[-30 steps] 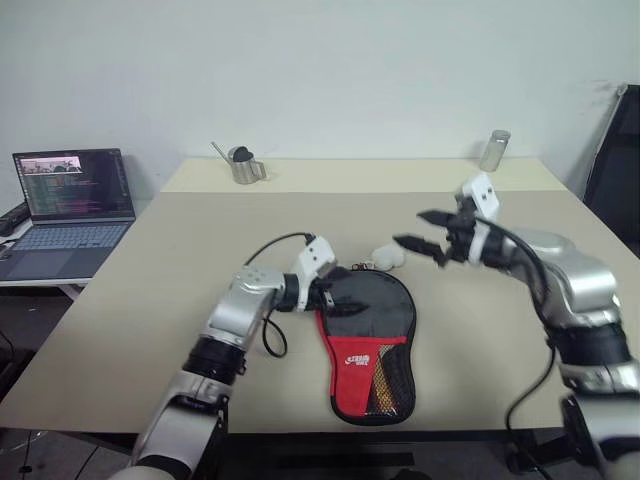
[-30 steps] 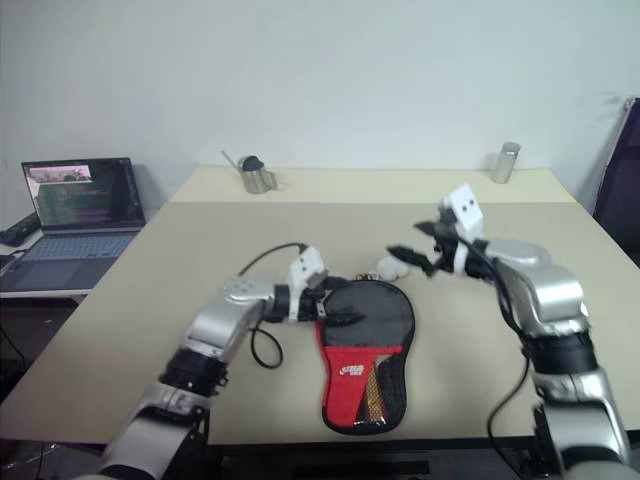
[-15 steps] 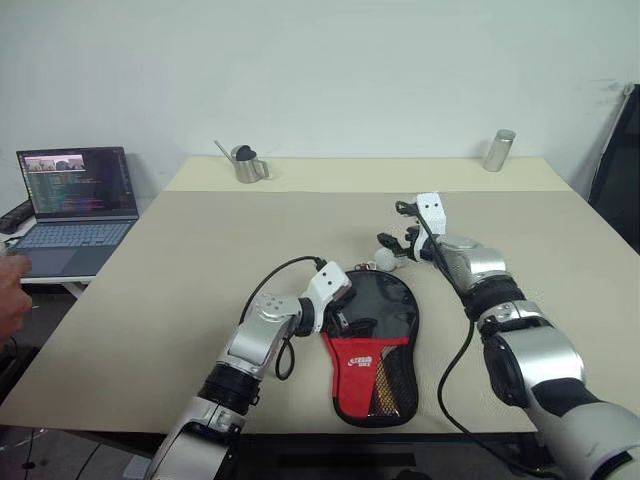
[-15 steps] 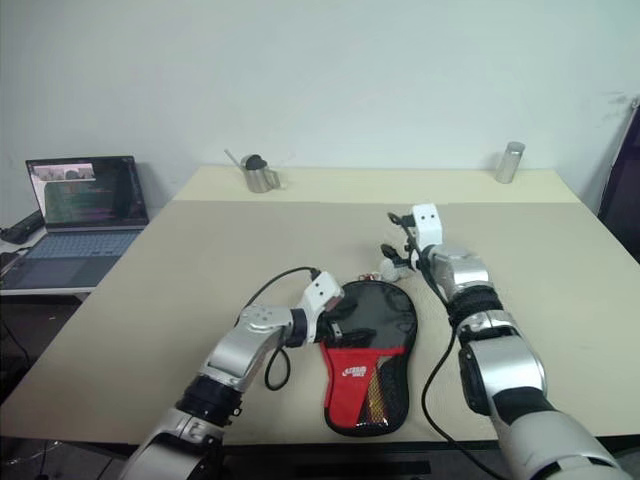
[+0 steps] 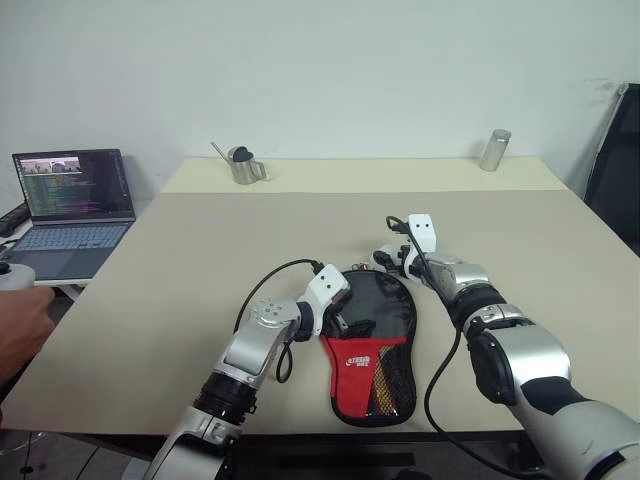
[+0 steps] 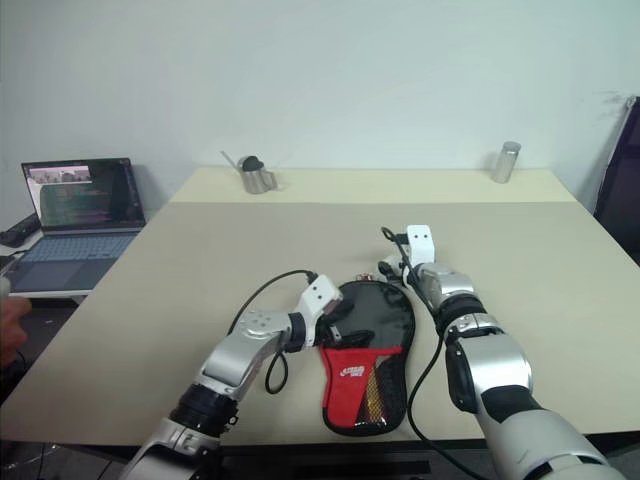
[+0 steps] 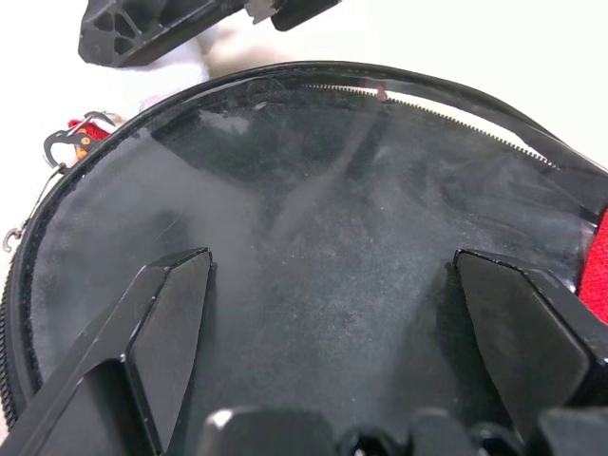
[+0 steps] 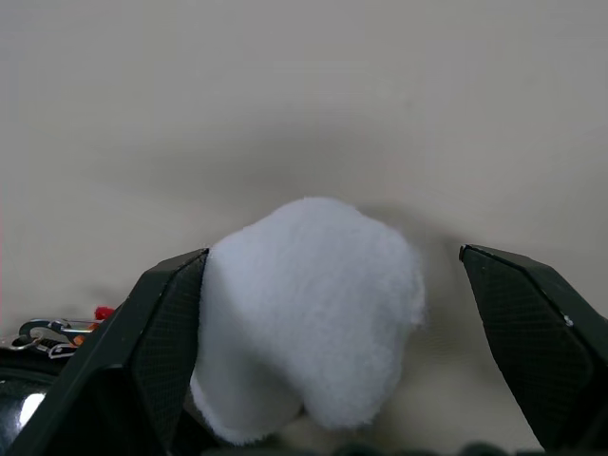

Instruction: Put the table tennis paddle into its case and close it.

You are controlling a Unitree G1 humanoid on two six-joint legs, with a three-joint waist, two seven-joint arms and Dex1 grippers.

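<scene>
The case (image 5: 372,340) lies flat on the tan table (image 5: 180,250), its black round part away from me and its red mesh-pocket end (image 6: 362,375) toward me. The table tennis paddle is hidden. My left gripper (image 5: 345,312) is open and hovers low over the left side of the round part; in the left wrist view its fingers (image 7: 161,323) straddle the black face inside the zipper rim (image 7: 456,119). A white fluffy ball (image 8: 309,313) with a metal clip (image 7: 62,147) lies at the case's far end. My right gripper (image 8: 332,252) is open, with a finger on each side of the ball.
An open laptop (image 5: 70,200) sits on a side desk at the left, with a person's hand (image 5: 20,325) at that edge. A small metal pitcher (image 5: 243,165) and a metal cylinder (image 5: 493,150) stand along the table's far side. A dark chair (image 5: 615,170) is at the right.
My right gripper came down and leftward from above the table to the white ball at the case's far end. My left gripper stayed by the case. A person's hand came into view at the left.
</scene>
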